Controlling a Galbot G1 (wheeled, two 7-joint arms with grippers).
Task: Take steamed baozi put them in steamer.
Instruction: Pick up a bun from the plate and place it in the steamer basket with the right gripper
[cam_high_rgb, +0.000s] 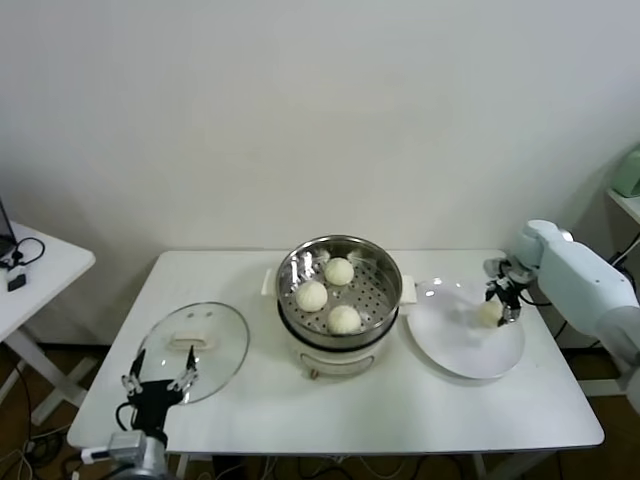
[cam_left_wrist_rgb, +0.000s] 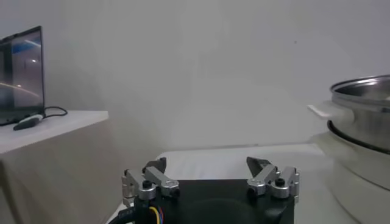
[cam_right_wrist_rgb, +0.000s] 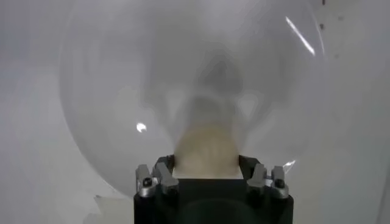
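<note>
- left gripper (cam_high_rgb: 158, 380) sat parked at the tabletop's (cam_high_rgb: 240, 420) near left edge beside the glass lid (cam_high_rgb: 195, 349), fingers spread, holding nothing.
- steamer (cam_high_rgb: 339, 285) at centre held three baozi.
- fourth baozi (cam_high_rgb: 489, 313) was on the white plate (cam_high_rgb: 462, 345); right gripper (cam_high_rgb: 503, 303) fingers clenched on it.
- judgement: lift straight up, clear the steamer rim, set it in the free gap.

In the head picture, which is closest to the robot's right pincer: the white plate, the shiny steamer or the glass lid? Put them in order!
1. Flat round white plate: right under the right pincer, on the table's right side.
2. Round shiny steel steamer: table's middle.
3. Round glass lid: farthest, left side, by the left pincer.
</note>
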